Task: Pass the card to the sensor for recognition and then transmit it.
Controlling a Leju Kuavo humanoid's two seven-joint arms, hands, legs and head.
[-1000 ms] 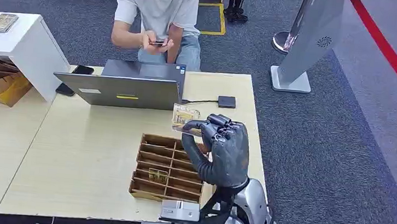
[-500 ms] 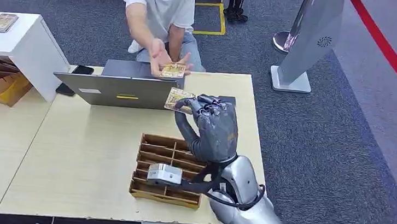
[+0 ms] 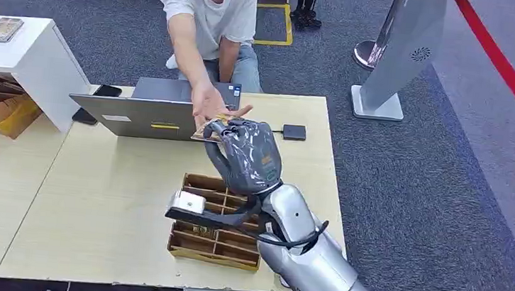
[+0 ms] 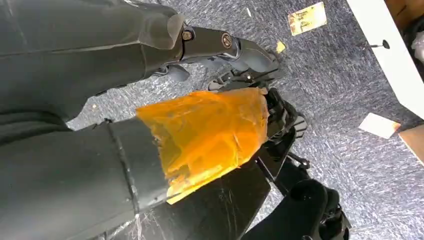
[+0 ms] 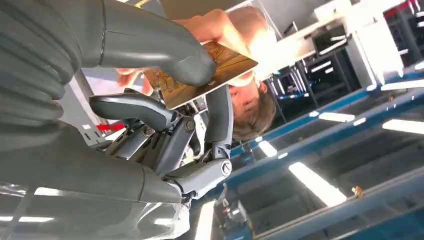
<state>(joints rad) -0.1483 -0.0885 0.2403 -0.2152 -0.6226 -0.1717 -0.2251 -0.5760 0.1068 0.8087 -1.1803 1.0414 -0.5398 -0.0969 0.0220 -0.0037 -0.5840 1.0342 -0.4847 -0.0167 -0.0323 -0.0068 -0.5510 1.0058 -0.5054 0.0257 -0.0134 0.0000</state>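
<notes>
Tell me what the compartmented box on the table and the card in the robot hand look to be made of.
The brown compartmented box: thin wood or stiff cardboard, matte, with slotted dividers and raw tan edges. The gold patterned card pinched by the right robot hand: probably plastic, flat, stiff and faintly glossy.

in the head view most of the card (image 3: 207, 130) is hidden behind the right robot hand (image 3: 243, 155), only a thin edge showing at centre frame; whether the person's hand (image 3: 210, 105) touches it cannot be told. the print on the card (image 5: 200, 75) is too blurred to read in the right wrist view, where the thumb covers its middle. the divided wooden tray (image 3: 198, 234) is partly covered by the robot's forearm at lower centre. the laptop (image 3: 154, 115) screen faces away. the counter (image 3: 93, 194) is cut off at the left edge. in the left wrist view, paper scraps (image 4: 307, 17) on the floor at upper right are too small to identify.
</notes>
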